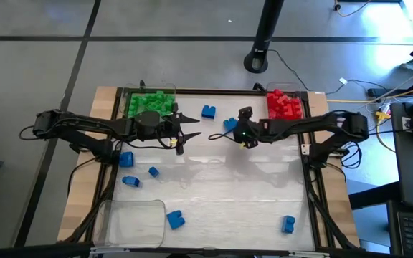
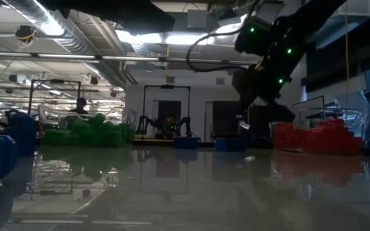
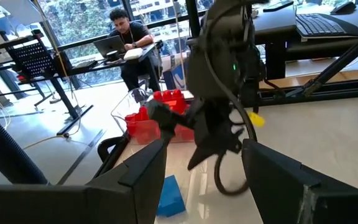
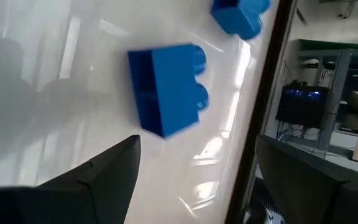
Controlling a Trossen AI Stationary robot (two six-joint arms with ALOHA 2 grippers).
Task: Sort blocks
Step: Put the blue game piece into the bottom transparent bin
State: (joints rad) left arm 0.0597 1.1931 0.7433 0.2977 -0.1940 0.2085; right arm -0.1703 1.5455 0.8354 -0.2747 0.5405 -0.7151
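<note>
White glossy table top [image 1: 214, 186] on a wooden bench, grey tiled floor around; open workshop beyond, a person seated at a laptop in the left wrist view.

Far left corner: clear plastic tray heaped with green studded bricks [image 1: 151, 102]. Near left: empty clear plastic tray [image 1: 129, 221]. Loose blue studded bricks scattered: three by the left edge [image 1: 126, 159], one beside the empty tray [image 1: 175, 219], two at the far middle [image 1: 209, 111], one near right [image 1: 288, 224].

Left gripper [image 1: 192, 127] mid-table, just right of the green tray; fingers parted, nothing between them.

Right gripper [image 1: 231, 134] facing it, jaws spread wide, empty, hanging just above a blue two-stud brick [image 4: 168, 86].

Far right corner: clear tray of red studded bricks [image 1: 284, 104].

Step in hand, by judgement: red and green sorted, blue remaining; right arm lining up a pick. Next move calls for lowering straight down, straddling the brick, closing squarely, then carrying to the empty tray.
</note>
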